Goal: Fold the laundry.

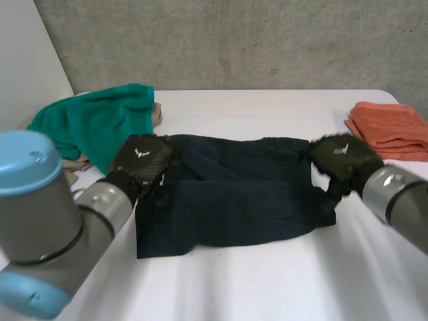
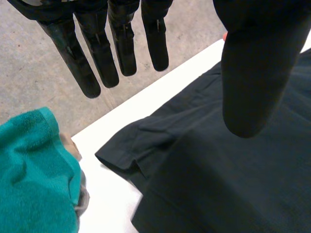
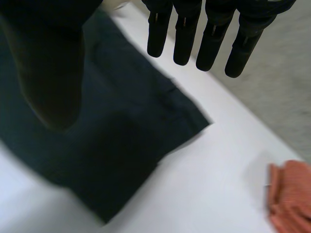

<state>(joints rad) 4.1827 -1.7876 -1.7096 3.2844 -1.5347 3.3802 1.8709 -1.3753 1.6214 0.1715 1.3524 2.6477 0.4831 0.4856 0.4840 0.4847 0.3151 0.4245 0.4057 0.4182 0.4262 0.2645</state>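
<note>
A dark navy garment (image 1: 234, 197) lies folded on the white table (image 1: 267, 281), its upper layer laid over the lower one. My left hand (image 1: 140, 160) hovers over the garment's left edge, fingers (image 2: 97, 53) straight and thumb apart, holding nothing; the dark cloth (image 2: 218, 174) lies below the palm. My right hand (image 1: 344, 157) hangs over the garment's right edge, fingers (image 3: 209, 34) straight and spread from the thumb, empty, with the cloth's corner (image 3: 146, 131) beneath it.
A teal towel (image 1: 100, 120) is heaped at the back left, over something beige, and shows as the teal towel (image 2: 34, 179) beside my left hand. A folded orange towel (image 1: 391, 130) rests at the back right; the orange towel (image 3: 291, 194) lies past the garment's corner.
</note>
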